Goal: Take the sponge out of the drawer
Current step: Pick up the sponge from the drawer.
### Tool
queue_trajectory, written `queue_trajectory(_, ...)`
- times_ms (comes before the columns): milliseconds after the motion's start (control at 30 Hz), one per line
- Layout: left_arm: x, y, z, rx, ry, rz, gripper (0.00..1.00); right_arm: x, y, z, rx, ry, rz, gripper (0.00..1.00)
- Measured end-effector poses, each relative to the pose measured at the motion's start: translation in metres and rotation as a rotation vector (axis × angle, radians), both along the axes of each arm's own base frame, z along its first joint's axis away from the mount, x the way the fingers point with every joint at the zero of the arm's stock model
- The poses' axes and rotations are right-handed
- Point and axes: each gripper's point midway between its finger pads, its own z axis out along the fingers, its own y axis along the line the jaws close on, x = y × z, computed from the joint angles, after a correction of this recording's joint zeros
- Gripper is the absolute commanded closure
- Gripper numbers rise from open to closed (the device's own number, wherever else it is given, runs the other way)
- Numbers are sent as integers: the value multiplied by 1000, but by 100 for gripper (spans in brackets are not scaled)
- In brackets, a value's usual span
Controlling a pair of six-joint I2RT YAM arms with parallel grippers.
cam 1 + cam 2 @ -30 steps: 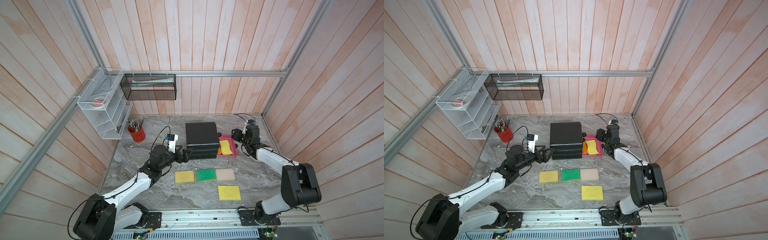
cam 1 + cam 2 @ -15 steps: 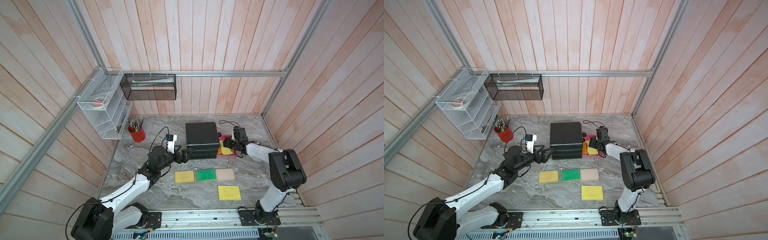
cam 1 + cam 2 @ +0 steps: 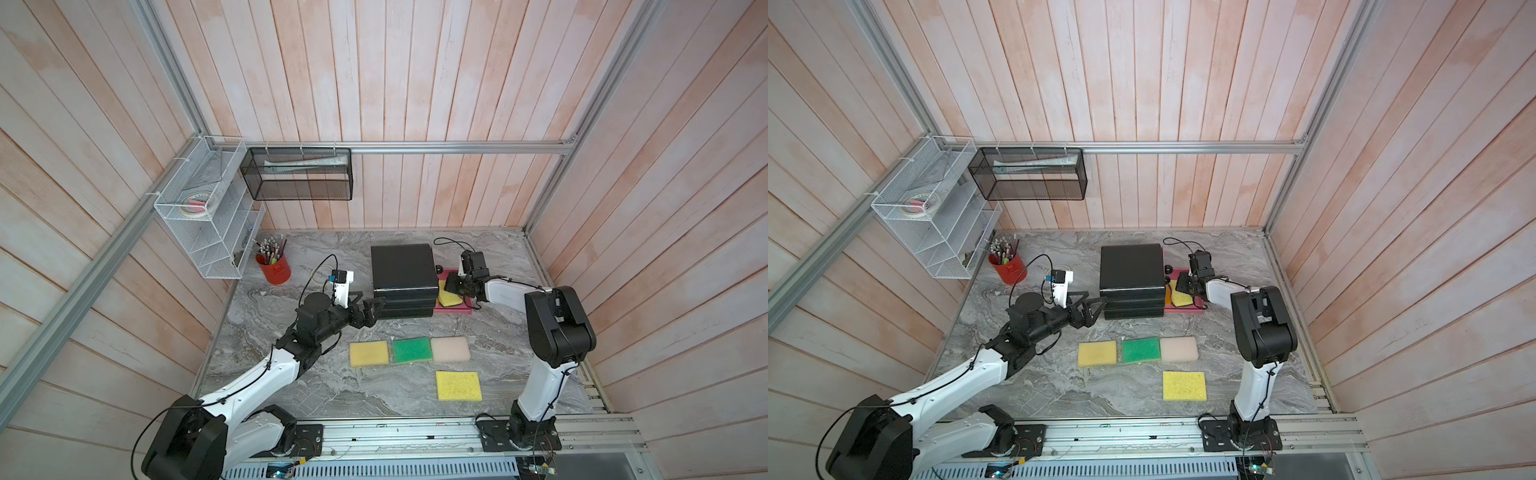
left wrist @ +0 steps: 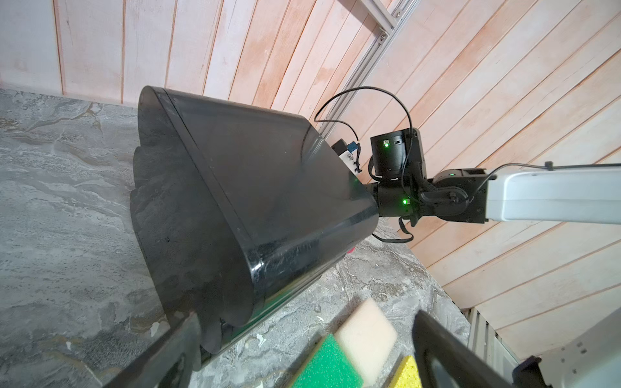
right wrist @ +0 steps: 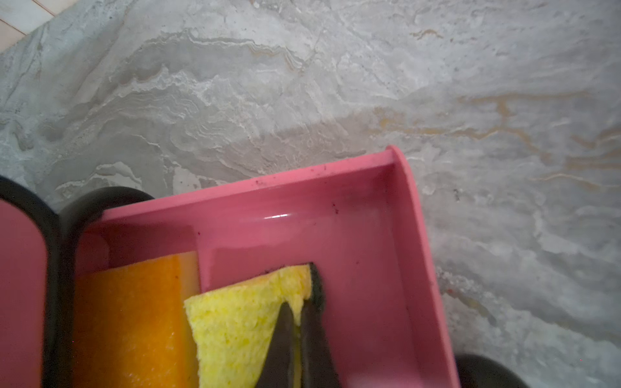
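A black drawer unit (image 3: 401, 270) (image 3: 1131, 270) (image 4: 235, 188) stands at the back middle of the table. Its pink drawer (image 3: 457, 311) (image 5: 413, 235) is pulled out toward the right. Inside, a yellow sponge (image 3: 448, 299) (image 3: 1180, 300) (image 5: 235, 322) lies tilted over an orange sponge (image 5: 127, 319). My right gripper (image 3: 455, 286) (image 3: 1185, 286) (image 5: 300, 292) reaches into the drawer and is shut on the yellow sponge's edge. My left gripper (image 3: 370, 311) (image 3: 1096, 309) (image 4: 302, 349) stands open and empty at the unit's left front corner.
On the table in front of the unit lie a yellow sponge (image 3: 369, 353), a green one (image 3: 412, 350), a beige one (image 3: 450, 348) and a second yellow one (image 3: 459, 385). A red pen cup (image 3: 274, 266) stands back left under a wire wall rack (image 3: 208, 216).
My right gripper has swung left into the pink drawer and shut on the yellow sponge. The left arm has barely moved.
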Motion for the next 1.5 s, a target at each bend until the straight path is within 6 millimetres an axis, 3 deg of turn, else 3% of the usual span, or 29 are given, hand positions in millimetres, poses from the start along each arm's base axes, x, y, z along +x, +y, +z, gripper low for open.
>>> queue_trajectory(167,-1,1,5,-7,-13,0,0,-9,-6,21,12,-39,-35,100)
queue_trajectory(367,-6,4,18,-22,-43,6,0,-25,-22,101,87,-233,-139,100)
queue_trajectory(500,-13,6,25,-50,-66,-1,0,-57,-36,156,246,-419,-248,100)
queue_trajectory(633,-27,-1,27,-84,-86,-37,0,-91,-42,185,443,-555,-326,100)
queue_trajectory(867,-66,-48,49,-145,-189,-146,1,-133,-1,206,792,-639,-350,100)
queue_trajectory(1033,-70,-74,47,-189,-231,-157,2,-151,29,217,997,-636,-351,100)
queue_trajectory(1300,-84,-115,23,-178,-272,-175,3,-160,68,211,1185,-526,-391,100)
queue_trajectory(1500,-79,-121,27,-195,-324,-117,3,-162,85,210,1240,-483,-406,100)
